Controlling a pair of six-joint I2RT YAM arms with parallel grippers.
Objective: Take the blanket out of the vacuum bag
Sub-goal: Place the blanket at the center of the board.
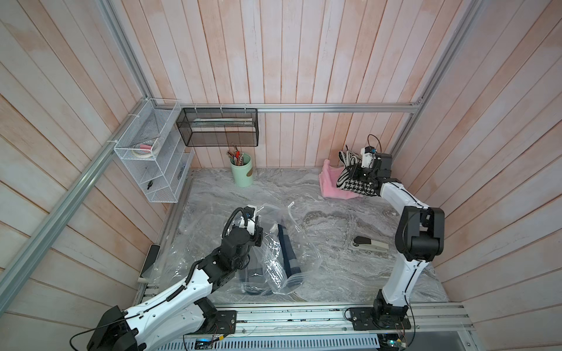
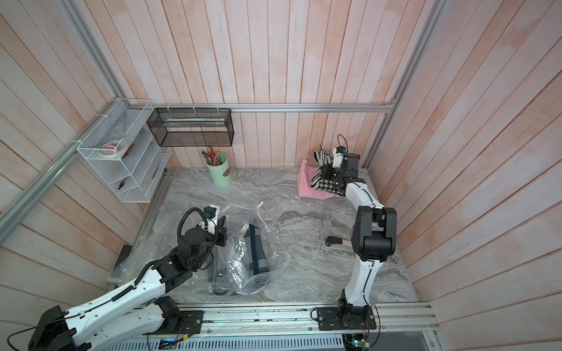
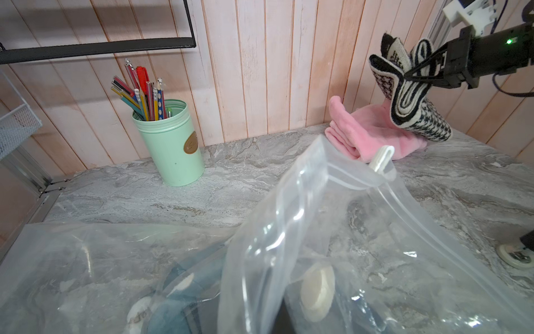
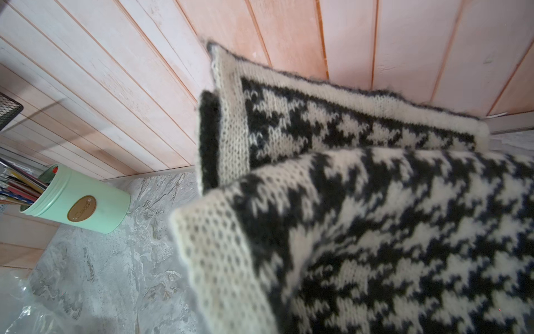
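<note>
Left wrist view: right gripper (image 3: 409, 73) clamps folded blanket (image 3: 419, 118), hanging tilted below jaws, low end on pink cloth (image 3: 370, 136), well apart from bag (image 3: 332, 219); left gripper (image 1: 258, 240) closed, seemingly pinching bag film.

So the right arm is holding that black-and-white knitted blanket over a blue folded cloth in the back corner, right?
Not quite: the folded cloth is pink, not blue. The left wrist view shows the right tool holding the black-and-white knitted blanket over the pink folded cloth in the back corner.
</note>
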